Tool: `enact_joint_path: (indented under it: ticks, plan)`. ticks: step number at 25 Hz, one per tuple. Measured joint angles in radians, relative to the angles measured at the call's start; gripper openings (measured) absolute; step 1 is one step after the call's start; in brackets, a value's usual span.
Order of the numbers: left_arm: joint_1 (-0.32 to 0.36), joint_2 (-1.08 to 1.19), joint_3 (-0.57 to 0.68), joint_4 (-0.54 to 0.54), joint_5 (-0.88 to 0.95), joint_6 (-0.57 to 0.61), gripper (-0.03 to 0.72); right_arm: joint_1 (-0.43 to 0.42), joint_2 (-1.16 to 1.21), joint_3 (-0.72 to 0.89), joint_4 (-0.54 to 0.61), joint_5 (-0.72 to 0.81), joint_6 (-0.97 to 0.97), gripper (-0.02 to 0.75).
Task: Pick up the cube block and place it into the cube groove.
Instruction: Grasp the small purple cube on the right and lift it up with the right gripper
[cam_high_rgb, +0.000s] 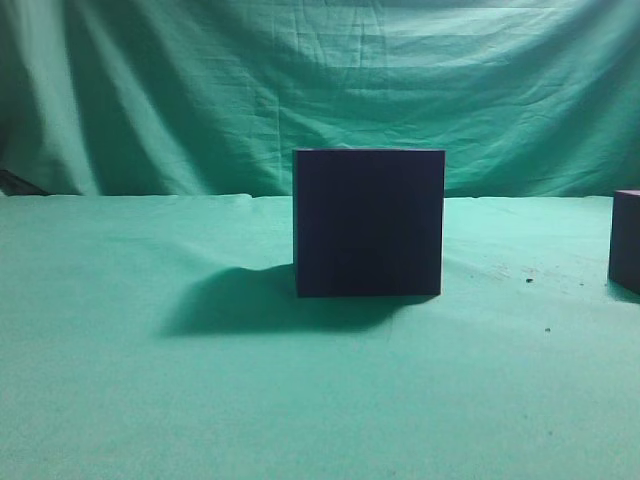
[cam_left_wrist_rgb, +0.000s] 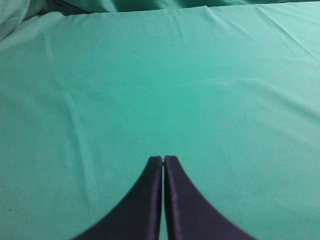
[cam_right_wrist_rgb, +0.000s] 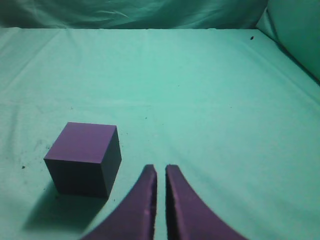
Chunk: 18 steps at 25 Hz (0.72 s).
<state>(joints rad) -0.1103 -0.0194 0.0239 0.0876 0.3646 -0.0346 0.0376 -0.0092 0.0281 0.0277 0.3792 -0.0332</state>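
Nearest to you in the right wrist view, the right gripper (cam_right_wrist_rgb: 160, 170) has its two fingers drawn almost together, only a thin slit between them, and nothing held. The cube block (cam_right_wrist_rgb: 84, 159) sits on the green cloth (cam_right_wrist_rgb: 210, 100) just beside those tips, at about ten o'clock from them, apart and not touching. It has no long axis to speak of; it stands turned a little, so one vertical edge faces the camera toward the right. You would need to spread the fingers before closing on it, and swing left. The left gripper (cam_left_wrist_rgb: 163, 161) is pressed fully closed and empty, with only bare cloth ahead of it, so the right arm looks clearly the nearer one. In the exterior view the block (cam_high_rgb: 626, 238) shows only as a sliver at the three o'clock edge of the picture, well apart from the big dark box (cam_high_rgb: 368, 222) at centre, which is the cube groove; its opening is not visible from here. Open cloth lies between them, and farther back the backdrop (cam_high_rgb: 300, 80) hangs behind the table.
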Motion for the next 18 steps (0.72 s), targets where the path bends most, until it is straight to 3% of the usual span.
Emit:
enact_joint_path:
  ticks: [18]
  plan:
    - [0.0, 0.0, 0.0, 0.0, 0.0, 0.0, 0.0, 0.0, 0.0, 0.0, 0.002, 0.001, 0.0, 0.0]
